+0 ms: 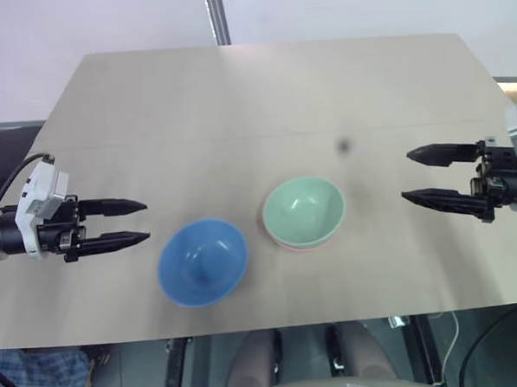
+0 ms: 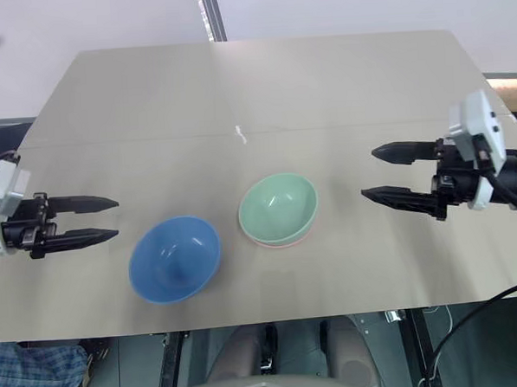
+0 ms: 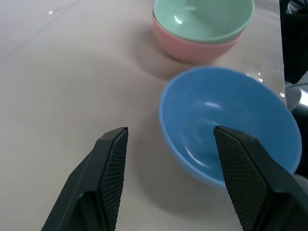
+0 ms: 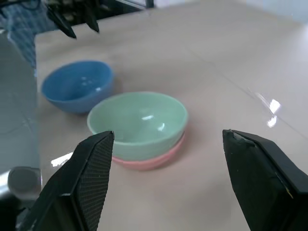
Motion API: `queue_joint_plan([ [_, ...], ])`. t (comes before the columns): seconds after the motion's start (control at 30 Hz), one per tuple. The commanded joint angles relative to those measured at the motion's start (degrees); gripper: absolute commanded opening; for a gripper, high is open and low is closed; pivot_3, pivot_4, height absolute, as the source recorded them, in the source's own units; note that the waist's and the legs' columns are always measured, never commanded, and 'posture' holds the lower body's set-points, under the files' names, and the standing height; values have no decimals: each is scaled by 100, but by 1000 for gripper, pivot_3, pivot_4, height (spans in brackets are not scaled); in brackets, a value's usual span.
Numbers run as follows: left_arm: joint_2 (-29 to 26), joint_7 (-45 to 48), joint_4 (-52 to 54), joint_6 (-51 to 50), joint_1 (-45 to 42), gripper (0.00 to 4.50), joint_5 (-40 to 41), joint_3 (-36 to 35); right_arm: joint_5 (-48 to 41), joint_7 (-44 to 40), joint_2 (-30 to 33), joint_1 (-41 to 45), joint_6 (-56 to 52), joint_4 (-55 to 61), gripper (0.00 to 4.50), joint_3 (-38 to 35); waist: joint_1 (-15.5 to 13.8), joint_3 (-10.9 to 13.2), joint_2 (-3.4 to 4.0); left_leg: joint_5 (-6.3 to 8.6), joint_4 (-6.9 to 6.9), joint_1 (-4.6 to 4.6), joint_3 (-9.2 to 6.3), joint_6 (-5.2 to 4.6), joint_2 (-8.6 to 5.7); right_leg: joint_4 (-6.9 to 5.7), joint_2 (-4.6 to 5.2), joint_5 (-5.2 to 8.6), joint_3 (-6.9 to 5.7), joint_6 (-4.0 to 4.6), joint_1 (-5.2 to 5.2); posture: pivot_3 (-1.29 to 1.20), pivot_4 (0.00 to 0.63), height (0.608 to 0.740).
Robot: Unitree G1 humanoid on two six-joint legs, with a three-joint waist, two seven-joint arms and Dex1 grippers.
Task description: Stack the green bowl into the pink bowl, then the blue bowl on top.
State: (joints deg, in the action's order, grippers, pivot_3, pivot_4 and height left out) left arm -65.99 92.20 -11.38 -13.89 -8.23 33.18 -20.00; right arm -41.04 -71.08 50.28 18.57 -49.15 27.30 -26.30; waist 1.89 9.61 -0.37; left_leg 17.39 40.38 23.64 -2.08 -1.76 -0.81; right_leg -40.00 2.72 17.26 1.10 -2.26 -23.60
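The green bowl (image 1: 303,210) sits nested inside the pink bowl (image 4: 149,161) near the middle of the table; only the pink rim and lower wall show beneath it. The blue bowl (image 1: 201,261) stands upright by itself just left of that pair, close to the front edge. My left gripper (image 1: 143,220) hovers open at the left, pointing toward the blue bowl with a small gap between them. My right gripper (image 1: 407,175) hangs open at the right, pointing left toward the stacked pair and well apart from it. Neither holds anything.
The beige table (image 1: 262,89) stretches bare behind the bowls. A metal pole (image 1: 216,14) rises beyond its far edge. The front edge runs just below the blue bowl.
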Motion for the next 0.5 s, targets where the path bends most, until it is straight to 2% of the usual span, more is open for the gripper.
queue_joint_plan([
  [0.03,-228,29,-65,376,89,3010,-64,126,-333,-172,91,-89,477,104,3906,-282,0,0,0,0,0,-2,0,0,0,-1,0,0,0,0,1,0,150,740],
  [0.3,-501,30,-157,1183,262,3010,-231,781,-632,-8,252,-181,786,113,3906,-216,5,0,0,0,0,-3,1,0,1,-3,-1,0,1,0,1,0,150,740],
  [0.5,-628,30,-134,1494,-125,3010,-99,1510,-697,156,322,-164,904,82,3906,-91,-13,0,0,0,0,-2,0,0,1,-3,-1,0,-1,0,1,0,150,740],
])
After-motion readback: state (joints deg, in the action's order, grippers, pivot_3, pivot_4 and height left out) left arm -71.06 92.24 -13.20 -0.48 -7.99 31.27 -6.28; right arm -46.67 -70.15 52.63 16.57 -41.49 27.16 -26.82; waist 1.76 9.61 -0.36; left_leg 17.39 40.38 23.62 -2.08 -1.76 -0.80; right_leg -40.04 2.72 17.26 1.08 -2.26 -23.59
